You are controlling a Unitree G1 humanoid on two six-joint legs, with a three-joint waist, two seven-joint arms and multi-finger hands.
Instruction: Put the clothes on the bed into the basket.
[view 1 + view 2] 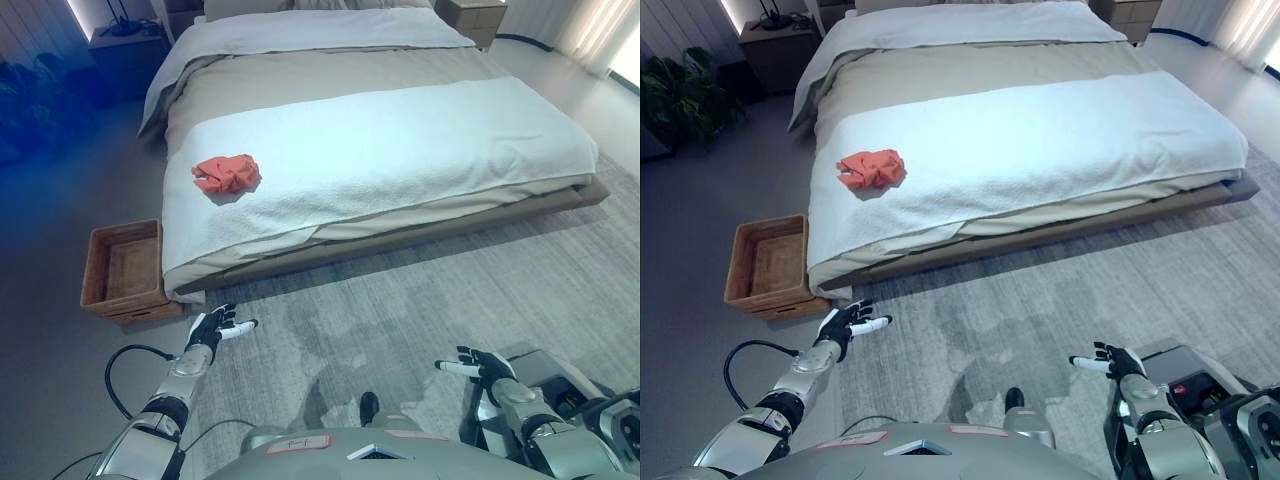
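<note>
Both robot hands [212,328] [478,366] open; basket [122,268] interior partly hidden.

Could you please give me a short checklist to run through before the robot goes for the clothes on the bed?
1. Garment located: the red cloth lies bunched on the white blanket near the bed's left edge. Ok.
2. Basket ready: the wicker basket stands upright on the floor beside the bed; nothing is visible inside it. Ok.
3. Left hand free: fingers extended, holding nothing. Ok.
4. Right hand free: fingers extended, holding nothing. Ok.
5. Reach: both hands hang low over the rug, short of the bed. Probably not ok; step closer first.
6. Other clothes on the bed: none seen in either view. Ok.
</note>
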